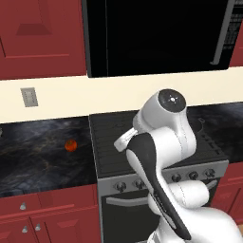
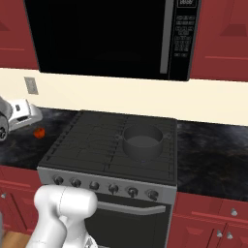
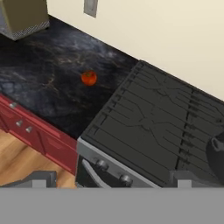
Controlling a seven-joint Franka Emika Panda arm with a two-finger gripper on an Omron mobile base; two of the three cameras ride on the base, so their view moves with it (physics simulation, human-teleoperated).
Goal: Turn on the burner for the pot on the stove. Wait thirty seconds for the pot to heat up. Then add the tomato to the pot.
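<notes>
The pincer (image 3: 109, 177) is looking down from high over the stove's (image 3: 148, 127) left front corner; its two tips are showing as small grey stubs at the bottom of the hand view, set wide apart with nothing between them, so it is standing open and carrying nothing. From there the tomato (image 3: 89, 78) is sitting up and to the left in the hand view, alone on the dark worktop (image 3: 48, 83), well apart from the stove edge. The pot (image 2: 142, 142) is lying the other way, on a right-hand burner, right of centre in the right base view. The knobs (image 2: 103, 187) are running along the steel front, nearer than either; the burner step looks to be first.
</notes>
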